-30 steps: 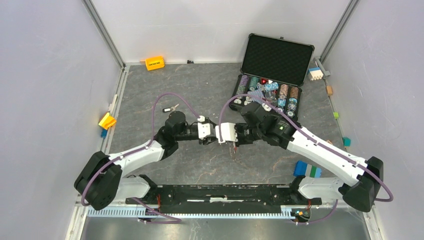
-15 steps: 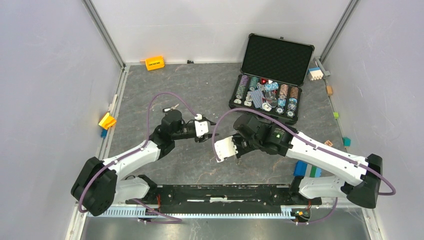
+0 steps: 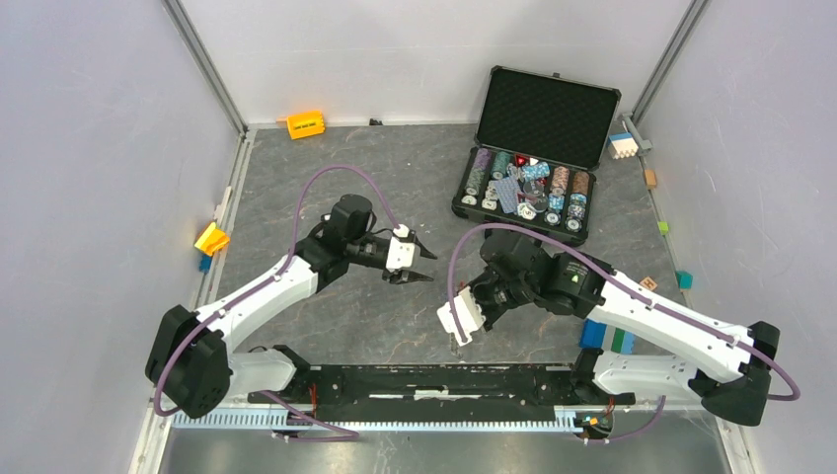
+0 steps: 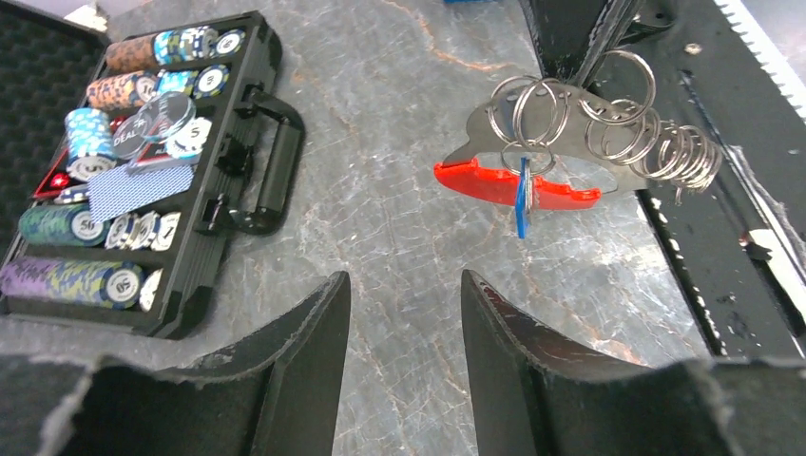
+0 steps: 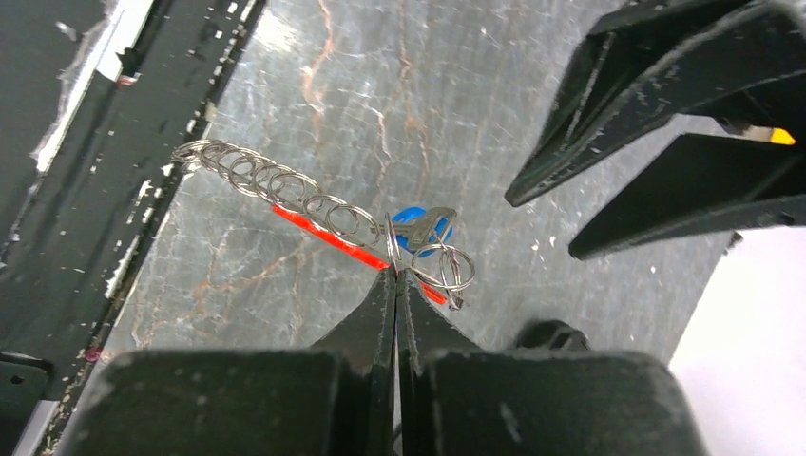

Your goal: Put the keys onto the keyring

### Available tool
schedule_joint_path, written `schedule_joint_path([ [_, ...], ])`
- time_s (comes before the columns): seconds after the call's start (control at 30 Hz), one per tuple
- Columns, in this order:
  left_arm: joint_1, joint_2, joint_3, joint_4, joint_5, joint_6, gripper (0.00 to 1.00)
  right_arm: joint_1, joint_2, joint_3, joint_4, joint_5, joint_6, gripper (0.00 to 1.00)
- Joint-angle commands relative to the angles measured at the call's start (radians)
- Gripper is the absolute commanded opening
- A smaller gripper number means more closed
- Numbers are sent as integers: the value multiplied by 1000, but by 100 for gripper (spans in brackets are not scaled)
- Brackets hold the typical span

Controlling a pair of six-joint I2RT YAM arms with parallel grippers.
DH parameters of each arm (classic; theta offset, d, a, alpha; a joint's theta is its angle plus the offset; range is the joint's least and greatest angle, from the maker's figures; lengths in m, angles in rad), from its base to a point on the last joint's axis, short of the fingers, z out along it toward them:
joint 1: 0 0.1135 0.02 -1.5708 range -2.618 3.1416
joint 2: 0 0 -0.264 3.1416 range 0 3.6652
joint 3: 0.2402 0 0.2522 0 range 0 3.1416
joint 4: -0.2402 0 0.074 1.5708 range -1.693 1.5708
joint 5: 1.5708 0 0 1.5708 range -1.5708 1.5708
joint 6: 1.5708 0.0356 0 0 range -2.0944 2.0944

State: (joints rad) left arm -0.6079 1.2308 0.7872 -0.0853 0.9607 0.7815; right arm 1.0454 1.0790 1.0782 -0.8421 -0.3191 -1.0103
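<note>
Right gripper [image 3: 455,341] has retreated toward the near base rail [image 3: 434,380], pinched shut on the keyring [image 5: 285,185]. Only the wrist views resolve its red fob [image 4: 475,179] and hanging blue-tagged key [image 4: 522,204]. Left gripper [image 4: 404,280] gapes empty over open tabletop [image 3: 395,178].

Light even and diffuse, from overhead; shadows under the arms soft. Top view sharp. Glare streaks on counter [image 5: 314,95] in right wrist view; glints on keyring [image 4: 561,152]. Left pincer [image 4: 404,280] blurred near the lens.
</note>
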Motion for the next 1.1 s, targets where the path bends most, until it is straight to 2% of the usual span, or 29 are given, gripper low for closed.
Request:
schedule_joint_path([
  [0.0,2,-10,52,-146,98,136,54,-12,-6,-22,37,-135,-35,0],
  [0.17,-10,-6,86,-247,197,225,57,-31,12,-28,39,-222,-52,0],
  [0.43,-58,32,153,-342,207,308,69,-31,72,-4,20,-315,-73,0],
  [0.63,-115,96,199,-462,219,435,74,-31,92,-3,38,-339,-83,0],
  [0.87,-143,159,197,-480,261,495,74,-35,78,-30,64,-341,-77,0],
  [1.07,-167,203,219,-516,282,523,63,-43,72,-42,65,-338,-74,0],
])
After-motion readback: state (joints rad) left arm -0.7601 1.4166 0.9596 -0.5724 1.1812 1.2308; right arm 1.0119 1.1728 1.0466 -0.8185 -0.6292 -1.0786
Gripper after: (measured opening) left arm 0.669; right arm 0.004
